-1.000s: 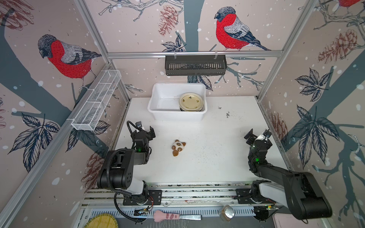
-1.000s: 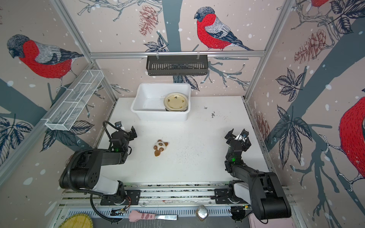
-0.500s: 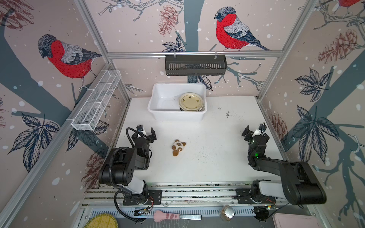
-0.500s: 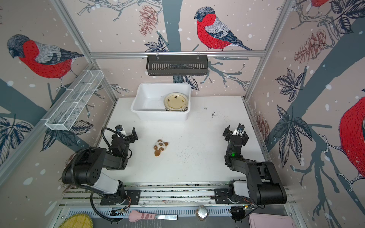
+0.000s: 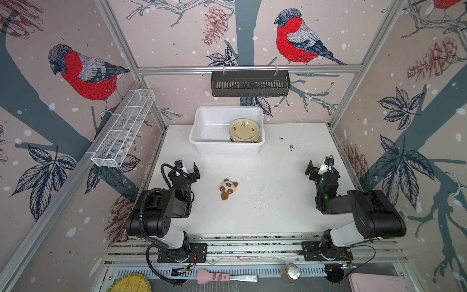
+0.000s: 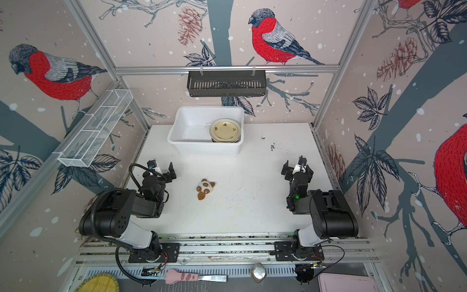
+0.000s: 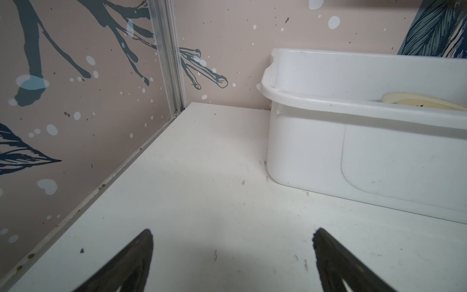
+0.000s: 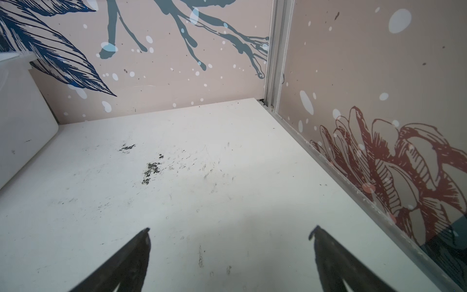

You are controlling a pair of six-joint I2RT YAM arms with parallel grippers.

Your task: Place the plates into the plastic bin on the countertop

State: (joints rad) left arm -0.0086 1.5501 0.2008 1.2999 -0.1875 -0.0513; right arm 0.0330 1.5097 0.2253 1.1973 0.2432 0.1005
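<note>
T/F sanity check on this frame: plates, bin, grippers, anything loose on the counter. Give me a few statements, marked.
1. The plates are stacked inside the plastic bin. True.
2. The left gripper holds a plate. False: it is open and empty.
3. A panda toy lies on the countertop. True.
4. The right gripper is shut. False: it is open, holding nothing.
5. One plate lies on the countertop. False: none shows outside the bin.
</note>
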